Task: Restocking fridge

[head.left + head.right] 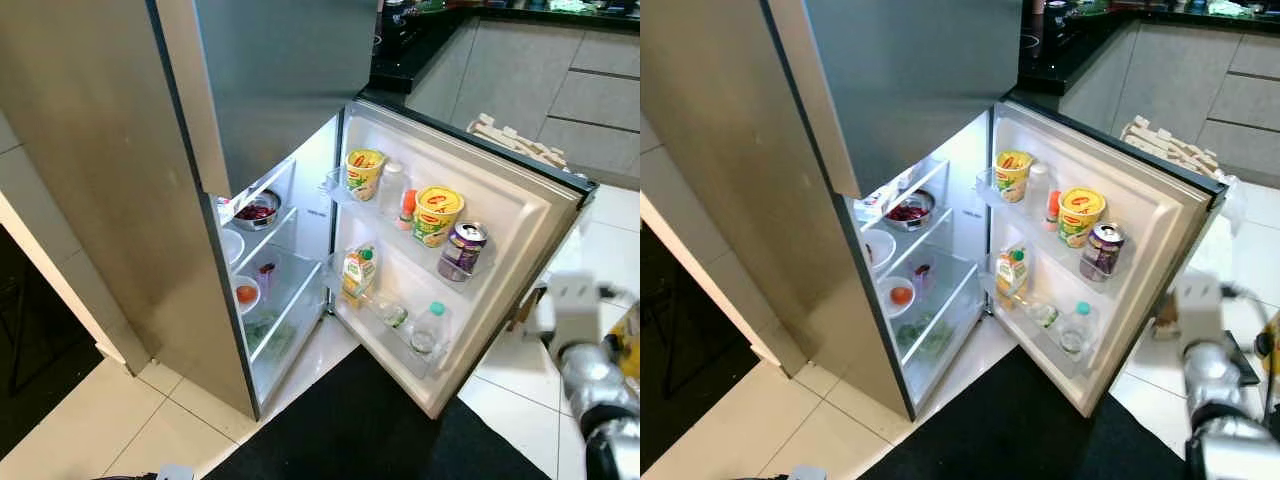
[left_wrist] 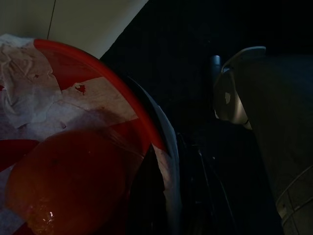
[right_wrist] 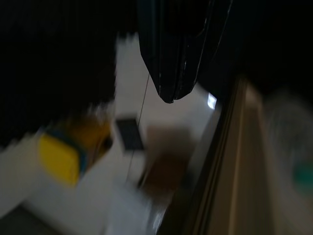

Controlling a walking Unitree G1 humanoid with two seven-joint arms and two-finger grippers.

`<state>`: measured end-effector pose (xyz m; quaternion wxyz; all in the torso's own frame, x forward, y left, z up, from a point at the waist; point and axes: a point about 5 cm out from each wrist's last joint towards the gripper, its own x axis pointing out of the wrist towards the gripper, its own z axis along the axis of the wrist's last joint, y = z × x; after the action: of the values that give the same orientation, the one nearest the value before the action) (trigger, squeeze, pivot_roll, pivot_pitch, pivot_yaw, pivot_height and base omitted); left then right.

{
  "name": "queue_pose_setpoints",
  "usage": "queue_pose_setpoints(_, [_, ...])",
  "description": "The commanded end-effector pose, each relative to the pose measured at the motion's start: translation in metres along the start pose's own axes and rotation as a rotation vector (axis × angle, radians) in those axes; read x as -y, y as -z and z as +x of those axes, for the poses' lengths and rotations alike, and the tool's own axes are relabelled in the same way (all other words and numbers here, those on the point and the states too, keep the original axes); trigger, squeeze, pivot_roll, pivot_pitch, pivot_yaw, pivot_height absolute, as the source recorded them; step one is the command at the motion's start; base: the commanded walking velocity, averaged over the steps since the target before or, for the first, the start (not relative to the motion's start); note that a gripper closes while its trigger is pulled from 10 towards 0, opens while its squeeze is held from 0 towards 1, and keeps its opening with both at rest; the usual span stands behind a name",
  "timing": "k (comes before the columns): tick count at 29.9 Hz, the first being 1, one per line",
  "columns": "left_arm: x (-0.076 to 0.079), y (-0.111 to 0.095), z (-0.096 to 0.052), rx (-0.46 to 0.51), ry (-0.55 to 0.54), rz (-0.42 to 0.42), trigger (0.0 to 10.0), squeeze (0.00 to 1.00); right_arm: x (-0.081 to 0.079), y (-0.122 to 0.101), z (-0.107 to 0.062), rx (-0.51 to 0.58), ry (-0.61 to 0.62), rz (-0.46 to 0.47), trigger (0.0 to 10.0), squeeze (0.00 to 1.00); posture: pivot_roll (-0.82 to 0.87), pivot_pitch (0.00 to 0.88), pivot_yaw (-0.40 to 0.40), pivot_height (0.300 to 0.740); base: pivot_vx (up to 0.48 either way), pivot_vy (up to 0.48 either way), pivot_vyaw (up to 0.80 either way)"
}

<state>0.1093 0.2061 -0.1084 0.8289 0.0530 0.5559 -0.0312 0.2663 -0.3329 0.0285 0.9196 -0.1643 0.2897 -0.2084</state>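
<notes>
The fridge (image 1: pixel 300 200) stands with its lower door (image 1: pixel 520 215) swung wide; door racks carry two yellow tubs (image 1: pixel 437 215), a purple can (image 1: pixel 462 250) and bottles. The left gripper appears to hold a red-rimmed bowl (image 2: pixel 93 73) with a tomato (image 2: pixel 68 181); how its fingers stand cannot be told. The right arm (image 1: pixel 600 390) hangs beside the door, its fingers' spread blurred. Risk: tilting the bowl on the way in could roll the glossy, round tomato out.
</notes>
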Motion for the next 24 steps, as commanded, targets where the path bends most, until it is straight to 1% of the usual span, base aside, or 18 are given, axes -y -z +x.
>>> queue_pose_setpoints(1, [0.017, 0.004, 0.001, -0.017, 0.064, -0.007, 10.0, 0.00, -0.002, 0.011, -0.002, -0.050, -0.004, -0.010, 10.0, 0.00, -0.03, 0.000, 0.001, 0.740, 0.000, 0.000, 0.00])
queue_pose_setpoints(2, [0.016, 0.004, 0.001, -0.019, 0.063, -0.005, 10.0, 0.00, -0.013, 0.037, -0.009, -0.134, -0.041, -0.017, 10.0, 0.00, -0.03, 0.000, 0.001, 0.740, 0.000, 0.000, 0.00])
queue_pose_setpoints(3, [0.016, 0.004, 0.001, -0.022, 0.063, -0.003, 10.0, 0.00, -0.021, 0.057, -0.016, -0.198, -0.072, -0.029, 10.0, 0.00, -0.02, 0.000, 0.000, 0.740, 0.000, 0.000, 0.00])
queue_pose_setpoints(4, [0.015, 0.005, 0.001, -0.023, 0.058, -0.007, 10.0, 0.00, -0.030, 0.076, -0.024, -0.257, -0.106, -0.040, 10.0, 0.00, -0.02, 0.000, 0.000, 0.740, 0.000, 0.000, 0.00])
queue_pose_setpoints(5, [0.015, 0.005, 0.001, -0.023, 0.055, -0.010, 10.0, 0.00, -0.036, 0.089, -0.030, -0.295, -0.132, -0.049, 10.0, 0.00, -0.02, 0.000, 0.000, 0.740, 0.000, 0.000, 0.00])
queue_pose_setpoints(6, [0.015, 0.005, 0.001, -0.023, 0.055, -0.010, 10.0, 0.00, -0.036, 0.089, -0.030, -0.295, -0.132, -0.049, 10.0, 0.00, -0.02, 0.000, 0.000, 0.740, 0.000, 0.000, 0.00])
queue_pose_setpoints(8, [0.013, 0.007, 0.001, -0.040, 0.042, 0.014, 10.0, 0.00, -0.049, 0.110, -0.043, -0.353, -0.201, -0.101, 10.0, 0.00, -0.02, 0.000, -0.003, 0.740, 0.000, 0.000, 0.00])
queue_pose_setpoints(9, [0.013, 0.007, 0.001, -0.040, 0.042, 0.014, 10.0, 0.00, -0.049, 0.110, -0.043, -0.353, -0.201, -0.101, 10.0, 0.00, -0.02, 0.000, -0.003, 0.740, 0.000, 0.000, 0.00])
queue_pose_setpoints(11, [0.012, 0.008, 0.001, -0.048, 0.030, 0.037, 10.0, 0.00, -0.063, 0.133, -0.059, -0.413, -0.291, -0.168, 10.0, 0.00, -0.02, 0.000, -0.003, 0.740, 0.000, 0.000, 0.00])
queue_pose_setpoints(12, [0.012, 0.008, 0.001, -0.047, 0.028, 0.040, 10.0, 0.00, -0.067, 0.139, -0.064, -0.428, -0.316, -0.185, 10.0, 0.00, -0.02, 0.000, -0.003, 0.740, 0.000, 0.000, 0.00])
queue_pose_setpoints(13, [0.012, 0.008, 0.001, -0.047, 0.028, 0.040, 10.0, 0.00, -0.067, 0.139, -0.064, -0.428, -0.316, -0.185, 10.0, 0.00, -0.02, 0.000, -0.003, 0.740, 0.000, 0.000, 0.00])
queue_pose_setpoints(15, [0.010, 0.008, 0.001, -0.045, 0.011, 0.049, 10.0, 0.00, -0.072, 0.149, -0.072, -0.456, -0.351, -0.212, 10.0, 0.00, -0.02, 0.000, -0.004, 0.740, 0.000, 0.000, 0.00])
queue_pose_setpoints(17, [0.008, 0.008, 0.001, -0.047, -0.004, 0.053, 10.0, 0.00, -0.075, 0.155, -0.077, -0.476, -0.370, -0.223, 10.0, 0.00, -0.02, 0.000, -0.004, 0.740, 0.326, 0.000, 0.00])
queue_pose_setpoints(20, [0.007, 0.007, 0.001, -0.045, -0.010, 0.055, 10.0, 0.00, -0.078, 0.158, -0.080, -0.483, -0.384, -0.230, 10.0, 0.00, -0.03, 0.000, -0.001, 0.740, 0.340, 0.000, 0.00])
queue_pose_setpoints(24, [0.006, 0.006, 0.001, -0.044, -0.013, 0.057, 10.0, 0.00, -0.080, 0.156, -0.079, -0.470, -0.393, -0.234, 10.0, 0.00, -0.03, 0.000, 0.001, 0.740, 0.346, 0.000, 0.00])
